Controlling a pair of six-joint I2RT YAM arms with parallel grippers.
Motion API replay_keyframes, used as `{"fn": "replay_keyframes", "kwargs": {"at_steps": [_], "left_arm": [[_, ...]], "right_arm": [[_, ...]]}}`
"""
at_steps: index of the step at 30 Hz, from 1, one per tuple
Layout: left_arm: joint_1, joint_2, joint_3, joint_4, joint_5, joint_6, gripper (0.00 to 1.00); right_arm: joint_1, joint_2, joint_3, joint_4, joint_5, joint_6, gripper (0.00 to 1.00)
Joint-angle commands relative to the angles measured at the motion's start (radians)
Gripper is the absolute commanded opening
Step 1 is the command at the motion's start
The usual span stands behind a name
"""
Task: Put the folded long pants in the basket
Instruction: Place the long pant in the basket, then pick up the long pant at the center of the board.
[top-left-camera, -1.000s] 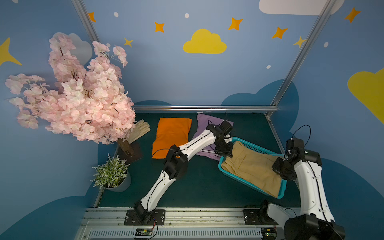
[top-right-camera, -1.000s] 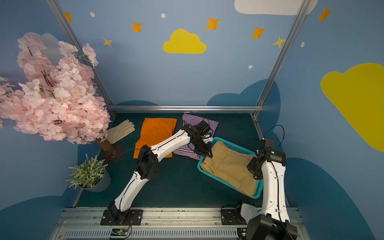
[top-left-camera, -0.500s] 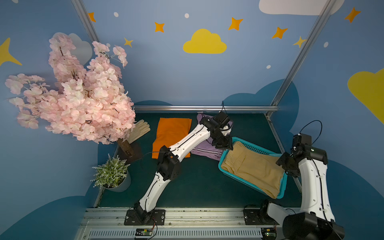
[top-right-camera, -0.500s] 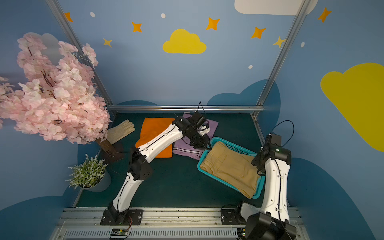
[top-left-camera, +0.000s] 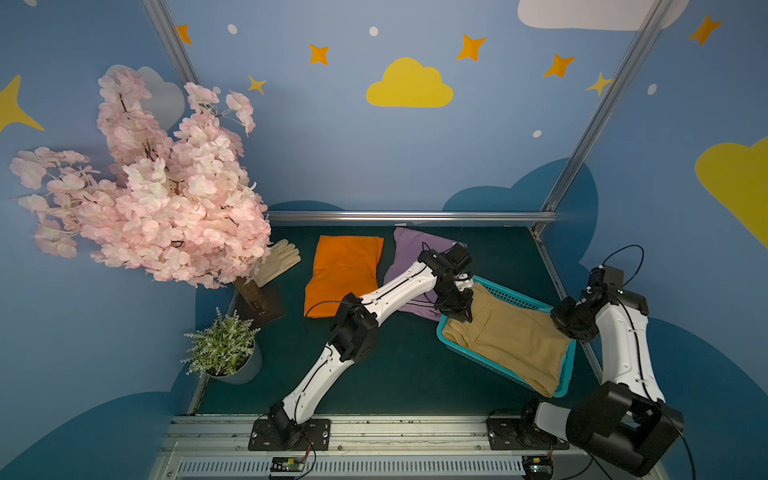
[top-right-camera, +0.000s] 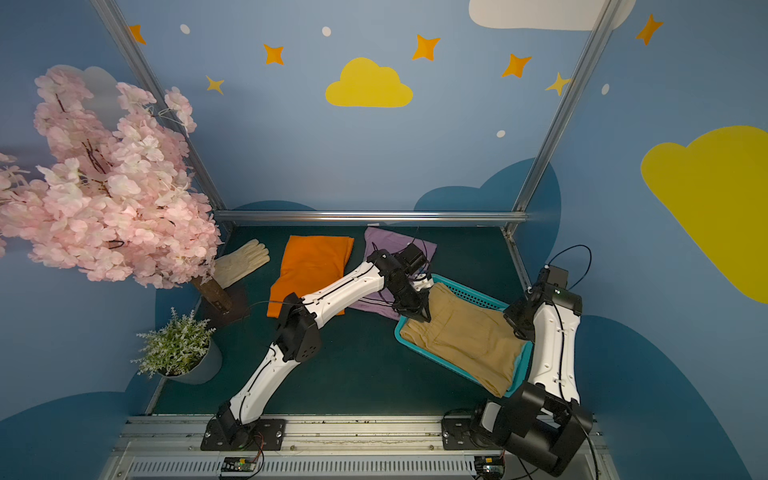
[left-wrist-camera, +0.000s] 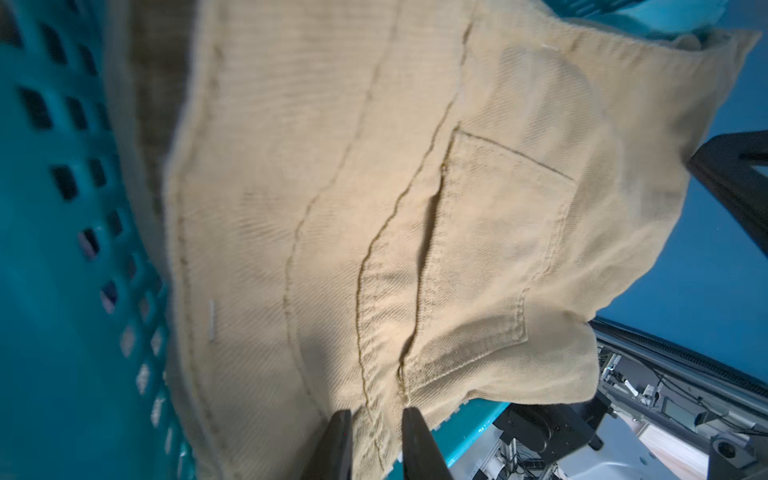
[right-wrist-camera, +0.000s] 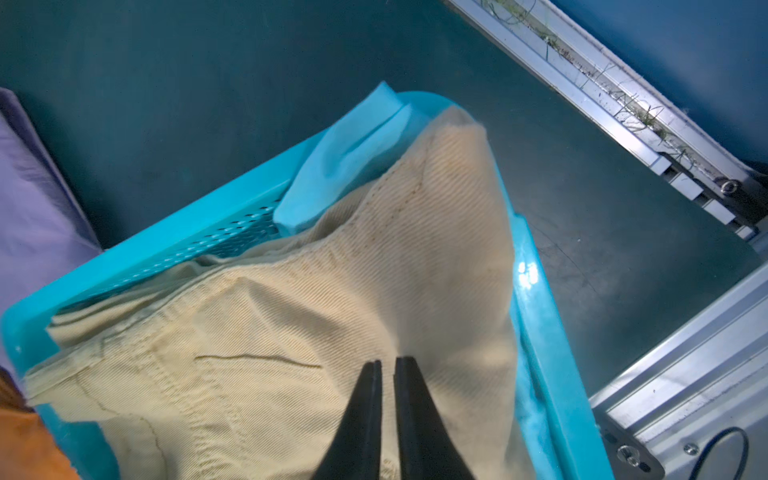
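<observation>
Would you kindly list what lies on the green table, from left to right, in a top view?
small green potted plant → cream fabric glove → folded orange cloth pants → folded lilac cloth pants → rectangular turquoise perforated plastic basket holding folded khaki tan pants

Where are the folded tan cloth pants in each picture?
In a top view: the folded tan cloth pants lie right of middle, inside the turquoise plastic basket.
In a top view: pants at the same spot.
Left wrist: pants fill most of it.
Right wrist: pants lie in the basket.
Shared landmark: the basket around them.
</observation>
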Motion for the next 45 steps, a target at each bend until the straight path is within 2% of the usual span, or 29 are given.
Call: {"fn": "replay_keyframes", "kwargs": {"at_steps": [1, 3, 5, 9, 12, 14, 17, 19, 21, 25, 27, 28, 29, 32, 37, 45], "left_arm": [[0.007, -0.044, 0.035, -0.005, -0.040, 0.006, 0.33], [0.018, -0.062, 0.061, -0.006, -0.048, 0.008, 0.37], [0.036, -0.097, 0.067, -0.012, -0.064, 0.014, 0.40], [0.091, -0.230, -0.062, 0.000, -0.171, 0.026, 0.46], [0.148, -0.402, -0.336, 0.113, -0.228, -0.012, 0.54], [0.207, -0.546, -0.594, 0.268, -0.214, -0.094, 0.66], [0.299, -0.742, -1.008, 0.556, -0.138, -0.300, 0.81], [0.309, -0.815, -1.219, 0.739, -0.148, -0.425, 0.82], [0.286, -0.822, -1.327, 0.846, -0.170, -0.506, 0.80], [0.237, -0.739, -1.350, 0.915, -0.217, -0.593, 0.80], [0.212, -0.700, -1.361, 0.999, -0.261, -0.646, 0.84], [0.204, -0.682, -1.359, 1.024, -0.282, -0.668, 0.89], [0.188, -0.665, -1.364, 1.049, -0.334, -0.697, 0.91], [0.149, -0.620, -1.391, 1.179, -0.420, -0.755, 0.91], [0.139, -0.511, -1.357, 1.222, -0.465, -0.814, 0.85], [0.139, -0.328, -1.246, 1.254, -0.467, -0.863, 0.64]], "right_arm": [[-0.013, 0.036, -0.017, 0.013, -0.019, 0.020, 0.15], [-0.021, 0.065, 0.002, -0.032, 0.000, -0.003, 0.15], [-0.029, 0.087, 0.036, -0.070, -0.008, -0.018, 0.19], [-0.025, 0.020, 0.102, -0.033, -0.150, -0.026, 0.30], [0.022, -0.070, 0.086, 0.089, -0.331, 0.004, 0.30], [0.087, -0.091, 0.091, 0.119, -0.360, 0.028, 0.33], [0.189, -0.092, 0.103, 0.133, -0.348, 0.041, 0.34], [0.245, -0.090, 0.094, 0.161, -0.347, 0.055, 0.34], [0.294, -0.084, 0.083, 0.184, -0.345, 0.066, 0.34], [0.357, -0.063, 0.078, 0.206, -0.335, 0.062, 0.35], [0.372, -0.061, 0.078, 0.199, -0.334, 0.050, 0.35], [0.374, -0.067, 0.074, 0.195, -0.322, 0.047, 0.35], [0.377, -0.078, 0.063, 0.195, -0.312, 0.048, 0.35], [0.378, -0.108, 0.031, 0.209, -0.328, 0.043, 0.35], [0.381, -0.121, 0.014, 0.189, -0.357, 0.018, 0.35], [0.380, -0.141, -0.020, 0.191, -0.377, 0.001, 0.33]]}}
